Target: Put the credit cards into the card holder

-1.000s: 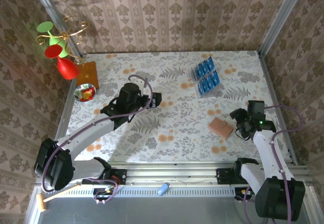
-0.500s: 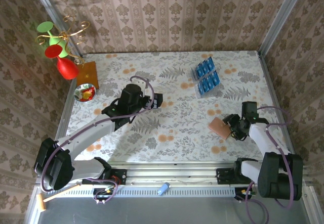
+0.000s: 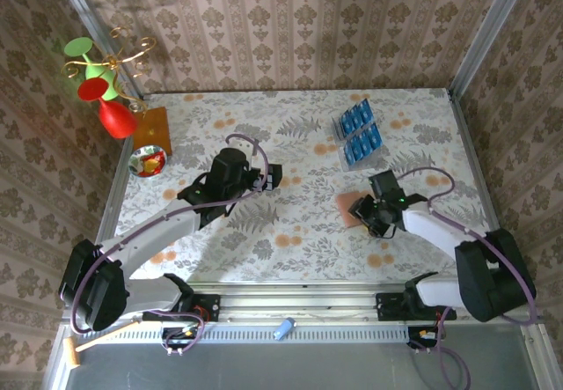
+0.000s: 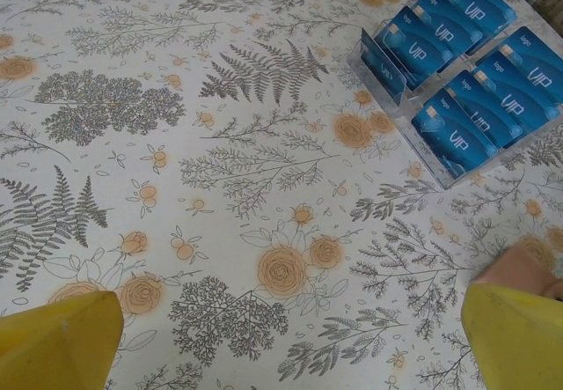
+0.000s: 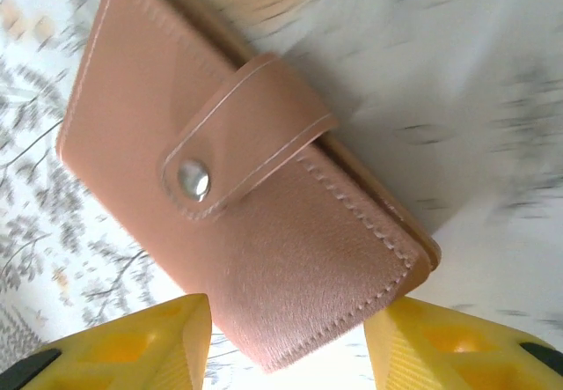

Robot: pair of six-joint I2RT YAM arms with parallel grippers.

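Observation:
The card holder (image 3: 348, 207), a salmon-brown wallet (image 5: 264, 187) with its snap strap fastened, lies right of the table's middle. My right gripper (image 3: 366, 215) reaches over it from the right; in the right wrist view its yellow fingers (image 5: 141, 342) stand on both sides of the wallet's near corner, not yet shut on it (image 5: 286, 342). The credit cards (image 3: 359, 131), bright blue, stand in two rows in a clear rack (image 4: 400, 73) at the back right; they also show in the left wrist view (image 4: 475, 82). My left gripper (image 3: 274, 176) hovers wide open over the table's middle (image 4: 286, 346), holding nothing.
At the back left stand a red and green cup holder (image 3: 98, 91), an orange-brown board (image 3: 152, 128) and a small bowl (image 3: 147, 162). Patterned walls close in the table (image 3: 290, 231) on three sides. The wallet's edge peeks in beside my left gripper's right finger (image 4: 519, 268).
My right arm has swung left and down onto the wallet, its fingers closing around it. The wallet has shifted left toward the table's middle with the gripper. The left arm stays put.

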